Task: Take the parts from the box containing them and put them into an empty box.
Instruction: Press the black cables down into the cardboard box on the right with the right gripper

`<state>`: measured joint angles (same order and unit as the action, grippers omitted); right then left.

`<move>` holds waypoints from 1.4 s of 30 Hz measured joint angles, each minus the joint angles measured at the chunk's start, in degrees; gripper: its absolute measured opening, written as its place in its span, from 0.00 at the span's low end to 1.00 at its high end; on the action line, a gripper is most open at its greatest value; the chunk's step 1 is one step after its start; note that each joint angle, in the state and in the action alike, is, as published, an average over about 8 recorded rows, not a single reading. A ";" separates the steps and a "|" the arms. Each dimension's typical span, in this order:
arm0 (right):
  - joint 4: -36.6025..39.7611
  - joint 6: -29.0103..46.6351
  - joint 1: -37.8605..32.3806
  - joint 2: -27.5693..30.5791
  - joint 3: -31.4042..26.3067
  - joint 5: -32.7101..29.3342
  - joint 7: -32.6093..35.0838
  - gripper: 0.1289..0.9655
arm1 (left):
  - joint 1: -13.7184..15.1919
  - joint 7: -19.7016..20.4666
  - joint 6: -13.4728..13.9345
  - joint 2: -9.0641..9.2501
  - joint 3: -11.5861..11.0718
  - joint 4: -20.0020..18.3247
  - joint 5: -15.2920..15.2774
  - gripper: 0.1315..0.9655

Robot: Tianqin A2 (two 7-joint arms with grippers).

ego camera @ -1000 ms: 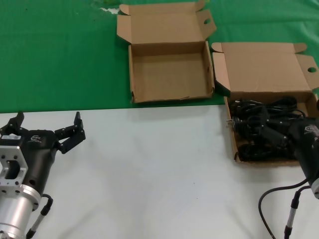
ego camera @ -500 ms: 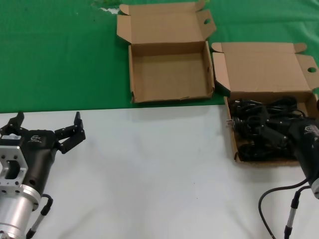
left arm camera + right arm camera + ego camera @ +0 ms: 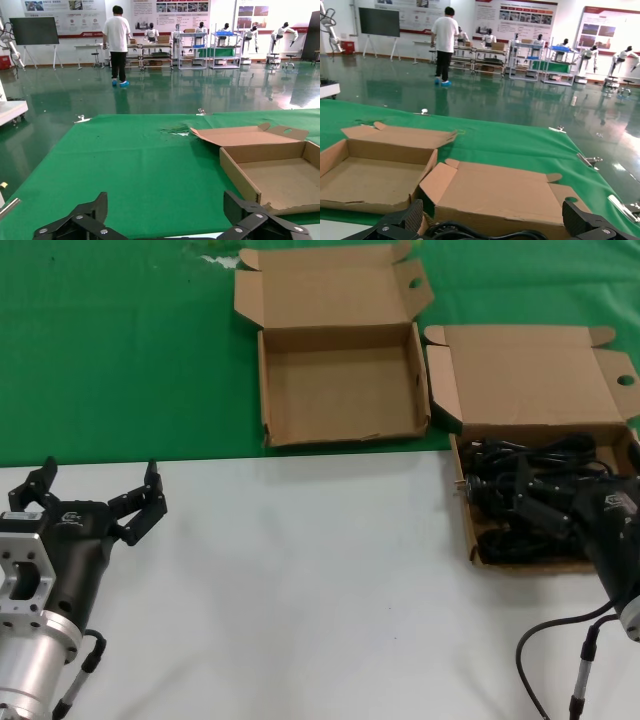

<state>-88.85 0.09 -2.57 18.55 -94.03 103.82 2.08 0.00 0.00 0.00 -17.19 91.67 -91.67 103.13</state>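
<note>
The parts [image 3: 500, 475] are a tangle of black cords and plugs lying in the box containing them [image 3: 468, 530], a cardboard tray at the right with its lid [image 3: 530, 375] folded back. My right gripper [image 3: 540, 502] reaches low over those cords. In the right wrist view it [image 3: 492, 207] stands open, with the cords [image 3: 470, 231] just below its jaws and nothing held. The empty box [image 3: 340, 390] sits left of it on the green cloth, also seen in the left wrist view [image 3: 280, 175]. My left gripper [image 3: 100, 472] waits open above the white table at the near left.
A green cloth [image 3: 120, 350] covers the far half of the table, and white tabletop [image 3: 300, 580] the near half. The right arm's black cable [image 3: 550, 635] loops over the near right corner. A person [image 3: 118, 42] stands far off on the hall floor.
The left gripper's fingers have closed in a little. The right gripper has edged slightly deeper over the cords. The boxes and cords lie as before.
</note>
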 joint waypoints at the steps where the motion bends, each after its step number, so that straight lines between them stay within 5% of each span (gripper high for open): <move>1: -0.03 -0.03 -0.06 0.27 -0.26 0.07 -0.07 1.00 | 0.00 0.00 0.00 0.00 0.00 0.00 0.00 0.90; 11: 1.33 4.55 -3.02 6.65 -2.30 -0.10 -1.06 1.00 | 0.00 0.00 0.00 0.00 0.00 0.00 0.00 0.70; 21: 6.13 20.19 -10.78 17.82 -3.85 -1.00 2.13 1.00 | 0.00 0.00 0.00 0.00 0.00 0.00 0.00 0.42; 31: 13.19 40.17 -25.56 26.93 -10.80 -5.69 3.24 1.00 | 0.00 0.00 0.00 0.00 0.00 0.00 0.00 0.19; 42: 26.12 56.84 -43.04 26.30 -19.88 -14.04 11.32 1.00 | 0.00 0.01 0.00 0.00 0.00 0.00 -0.01 0.07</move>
<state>-62.72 56.94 -45.61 44.85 -113.91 89.78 13.40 0.00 0.01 0.00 -17.19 91.68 -91.67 103.12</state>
